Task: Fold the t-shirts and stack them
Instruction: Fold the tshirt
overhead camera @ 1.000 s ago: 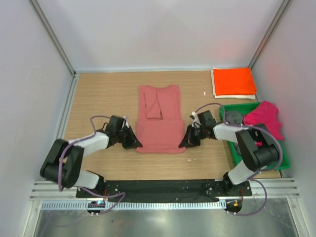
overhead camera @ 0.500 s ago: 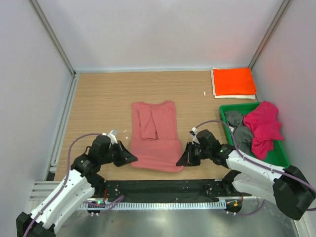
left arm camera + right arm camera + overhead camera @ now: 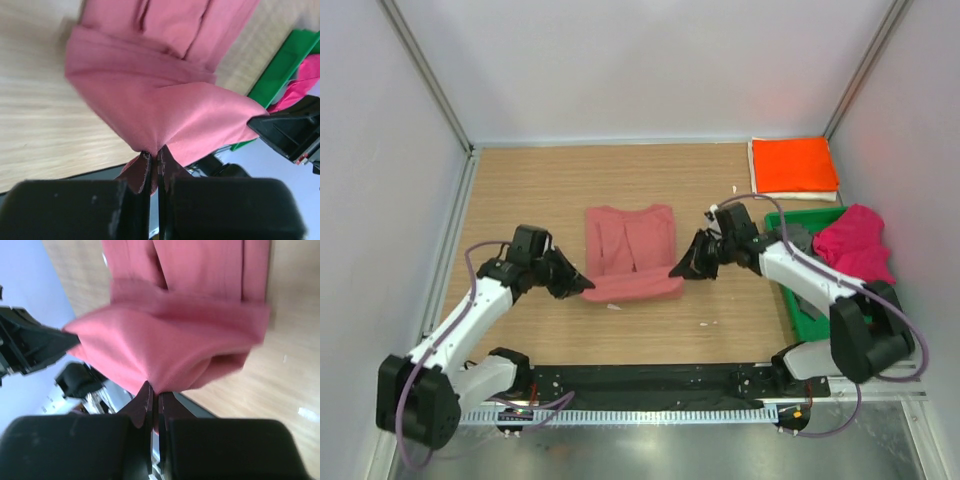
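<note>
The dusty salmon-red t-shirt (image 3: 632, 240) lies mid-table with its sleeves folded in, its near hem lifted and carried over the body. My left gripper (image 3: 586, 285) is shut on the hem's left corner; the cloth (image 3: 165, 107) bunches at the fingertips (image 3: 145, 162). My right gripper (image 3: 676, 271) is shut on the right corner, with the shirt (image 3: 175, 347) draped from its jaws. A folded bright orange t-shirt (image 3: 794, 164) lies on a white one (image 3: 756, 185) at the back right. The magenta t-shirt (image 3: 858, 246) and the dark grey one (image 3: 796, 240) sit in the green tray.
The green plastic tray (image 3: 775, 217) stands at the right edge, close behind my right arm, and its rim shows in the left wrist view (image 3: 280, 65). Metal rails and white walls bound the wooden table. Small white flecks lie on the wood near the front.
Both grippers have lifted the shirt's near hem and carried it away from the front edge over the shirt's body. The shirt now looks shorter, its near part doubled over.
</note>
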Controlling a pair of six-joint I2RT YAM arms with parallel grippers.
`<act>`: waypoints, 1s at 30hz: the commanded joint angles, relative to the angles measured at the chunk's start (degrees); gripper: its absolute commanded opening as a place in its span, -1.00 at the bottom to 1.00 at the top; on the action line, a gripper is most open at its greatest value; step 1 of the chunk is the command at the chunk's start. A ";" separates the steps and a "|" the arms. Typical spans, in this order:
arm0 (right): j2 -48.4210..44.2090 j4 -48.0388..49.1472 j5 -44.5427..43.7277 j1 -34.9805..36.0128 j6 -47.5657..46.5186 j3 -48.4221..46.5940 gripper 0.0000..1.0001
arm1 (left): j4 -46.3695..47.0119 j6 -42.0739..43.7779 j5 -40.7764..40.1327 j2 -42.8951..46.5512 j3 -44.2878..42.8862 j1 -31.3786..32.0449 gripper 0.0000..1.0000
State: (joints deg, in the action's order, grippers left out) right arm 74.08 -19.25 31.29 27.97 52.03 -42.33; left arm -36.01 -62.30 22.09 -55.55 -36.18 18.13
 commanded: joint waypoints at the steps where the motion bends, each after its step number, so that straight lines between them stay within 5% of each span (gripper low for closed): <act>1: 8.51 -3.33 6.41 -4.84 -6.93 -12.11 -0.97 | 6.91 1.57 1.64 -6.74 -7.65 -1.60 -1.00; 9: 29.70 -8.27 11.33 -9.59 -11.08 -34.04 -0.98 | 5.34 10.17 9.03 -36.00 -31.21 -7.23 -1.00; 24: 52.73 -2.38 15.30 -13.99 -7.47 -55.57 -0.88 | 8.84 12.38 13.07 -57.65 -48.10 -13.99 -0.98; 29: 59.74 17.19 16.87 -18.37 4.26 -56.11 -0.66 | 17.89 11.51 14.91 -65.27 -51.79 -17.25 -0.92; 30: 61.34 24.01 17.57 -18.82 6.74 -57.85 -0.62 | 19.30 11.24 14.92 -66.61 -53.45 -17.95 -0.77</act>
State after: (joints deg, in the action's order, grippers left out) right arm 131.76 -13.87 46.68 12.05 49.32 -96.25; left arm -25.10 -50.83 34.74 -119.37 -85.14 2.52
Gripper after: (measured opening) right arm 0.167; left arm 0.086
